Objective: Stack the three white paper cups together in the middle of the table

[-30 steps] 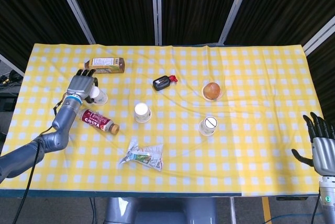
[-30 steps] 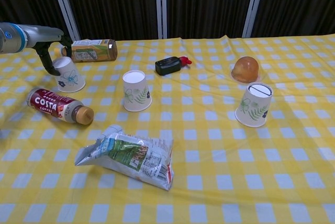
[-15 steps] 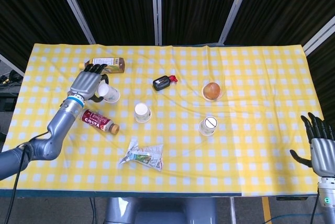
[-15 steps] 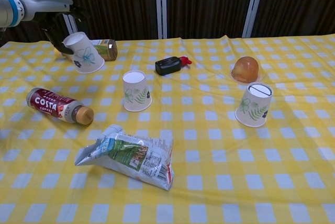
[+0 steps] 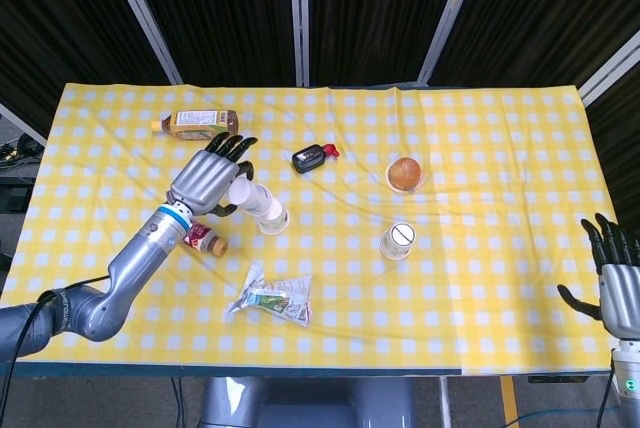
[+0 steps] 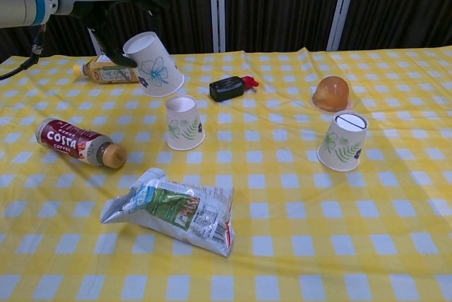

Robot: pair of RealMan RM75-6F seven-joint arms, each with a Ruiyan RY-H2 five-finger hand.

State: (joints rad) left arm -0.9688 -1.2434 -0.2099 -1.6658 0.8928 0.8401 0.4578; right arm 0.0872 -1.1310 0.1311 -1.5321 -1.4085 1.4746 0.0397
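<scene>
**Tilted cup over the centre cup: watch the seating**

Your left hand (image 6: 106, 16) is gripping the lifted cup (image 6: 153, 64), mouth down and tilted, in the air just above and slightly behind the centre cup (image 6: 183, 123), which stands upside down on the checked cloth (image 6: 282, 196). That centre cup is your landmark. The third cup (image 6: 343, 140) stands inverted well to its right, near the round orange thing (image 6: 331, 93). Your right hand (image 5: 620, 283) hangs with fingers spread, holding nothing, far past the third cup at the table's edge.

The main risk is the tilt. If you lower the lifted cup at this angle, its rim will likely catch the centre cup's base on one side and tip or shove it instead of sliding over. A light paper cup has little to resist a sideways push.

Squeezing harder to correct could buckle the wall, and an oval mouth won't seat.

The coffee bottle (image 6: 80, 142) lies just left of the centre cup, the snack bag (image 6: 173, 208) in front of it; a toppled cup could roll against either. Keep your forearm from sweeping the bottle as you descend.
</scene>
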